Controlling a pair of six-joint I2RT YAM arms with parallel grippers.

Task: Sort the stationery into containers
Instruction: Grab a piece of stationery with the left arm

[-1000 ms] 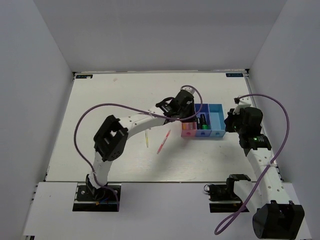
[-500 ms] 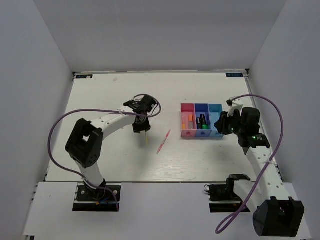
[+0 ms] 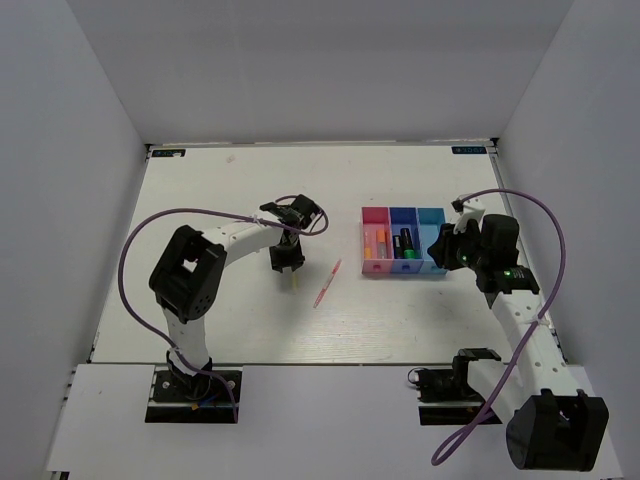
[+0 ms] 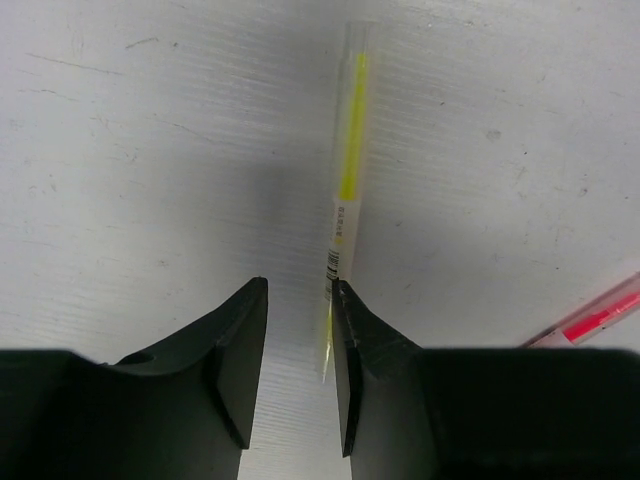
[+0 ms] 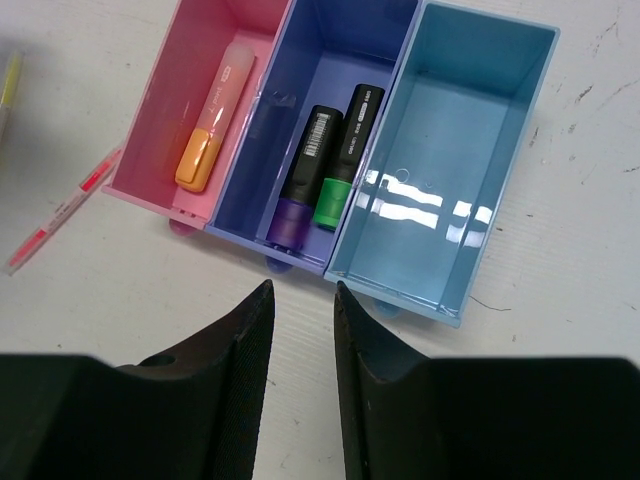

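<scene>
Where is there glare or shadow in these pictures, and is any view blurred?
Right wrist: white glare patches on the floor of the light blue plastic bin. Left wrist: soft grey shadow on the white table beside the thin yellow stick. Top external: even light, sharp.

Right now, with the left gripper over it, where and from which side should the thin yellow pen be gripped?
Grip the thin yellow pen across its barrel near the labelled middle, coming straight down from above. It lies flat on the table, too slim for a side approach; the open left gripper straddles only its near tip.
</scene>
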